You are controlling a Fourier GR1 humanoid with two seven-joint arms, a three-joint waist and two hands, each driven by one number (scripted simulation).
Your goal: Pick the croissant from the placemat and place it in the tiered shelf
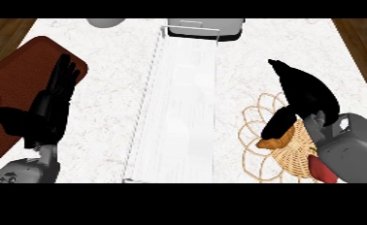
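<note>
two hands, fingers (66, 71) open: left hand (52, 103) idle, right hand (309, 95) over croissant (276, 143); off-centre close could shove it aside.

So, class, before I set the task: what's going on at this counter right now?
The right robot hand is over the woven placemat, fingers stretched out and thumb down against the croissant, which lies in the basket on the placemat. The tiered shelf stands in the middle of the counter, without the croissant. The left robot hand rests open at the left, above a dark red mat.
</note>
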